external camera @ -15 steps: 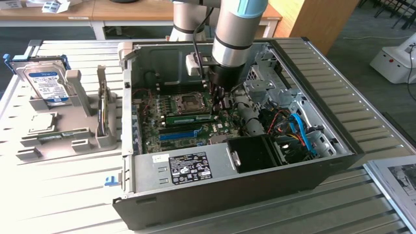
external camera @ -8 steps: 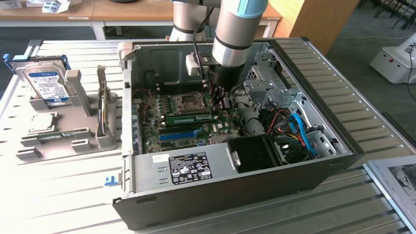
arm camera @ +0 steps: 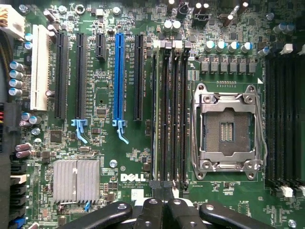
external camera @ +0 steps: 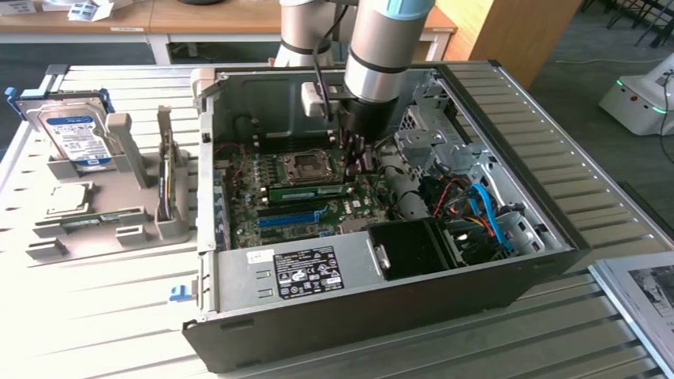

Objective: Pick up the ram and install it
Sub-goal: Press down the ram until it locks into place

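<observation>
The ram (external camera: 311, 190) is a thin green stick standing on edge in a memory slot of the motherboard, between the empty processor socket (external camera: 308, 164) and the blue expansion slot (external camera: 289, 217). In the wrist view I see the ram (arm camera: 156, 109) edge-on as a pale strip in the slot bank beside the socket (arm camera: 228, 126). My gripper (external camera: 359, 162) hangs inside the open computer case, just above the ram's end toward the exterior view's right. Its black fingers (arm camera: 152, 214) are pressed together, so the gripper (arm camera: 164, 190) is shut with nothing between them.
The case (external camera: 526, 260) lies open on a slatted table, with its power supply (external camera: 305, 272), black fan shroud (external camera: 416, 249) and blue cables (external camera: 490, 217) close by. At the exterior view's left, a grey fixture (external camera: 126, 213) holds a blue-labelled hard drive (external camera: 69, 134) and a square processor chip (external camera: 65, 197).
</observation>
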`<state>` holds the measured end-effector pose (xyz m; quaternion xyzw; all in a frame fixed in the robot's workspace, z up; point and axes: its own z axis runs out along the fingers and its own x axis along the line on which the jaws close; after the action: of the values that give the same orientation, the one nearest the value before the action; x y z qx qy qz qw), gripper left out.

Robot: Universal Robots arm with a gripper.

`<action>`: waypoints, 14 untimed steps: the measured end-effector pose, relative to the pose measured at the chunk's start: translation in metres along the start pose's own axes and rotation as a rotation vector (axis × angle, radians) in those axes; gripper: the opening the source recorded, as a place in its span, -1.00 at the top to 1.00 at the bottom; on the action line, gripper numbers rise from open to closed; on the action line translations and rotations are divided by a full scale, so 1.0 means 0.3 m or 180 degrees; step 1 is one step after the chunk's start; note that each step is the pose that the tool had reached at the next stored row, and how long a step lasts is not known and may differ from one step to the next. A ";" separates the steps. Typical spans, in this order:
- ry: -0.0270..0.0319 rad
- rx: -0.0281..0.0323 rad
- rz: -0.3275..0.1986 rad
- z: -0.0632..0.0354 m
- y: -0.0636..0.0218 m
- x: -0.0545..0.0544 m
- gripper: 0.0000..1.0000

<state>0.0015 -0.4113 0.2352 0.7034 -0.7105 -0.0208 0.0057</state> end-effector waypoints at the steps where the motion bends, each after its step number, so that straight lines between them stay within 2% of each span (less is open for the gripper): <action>1: 0.0000 -0.0001 0.0000 -0.006 0.000 0.000 0.80; 8: 0.0000 -0.0003 0.0000 -0.038 0.001 -0.001 0.80; 14: 0.0000 -0.0003 0.0000 -0.038 0.001 -0.001 0.80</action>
<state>0.0015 -0.4113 0.2466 0.7034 -0.7105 -0.0211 0.0060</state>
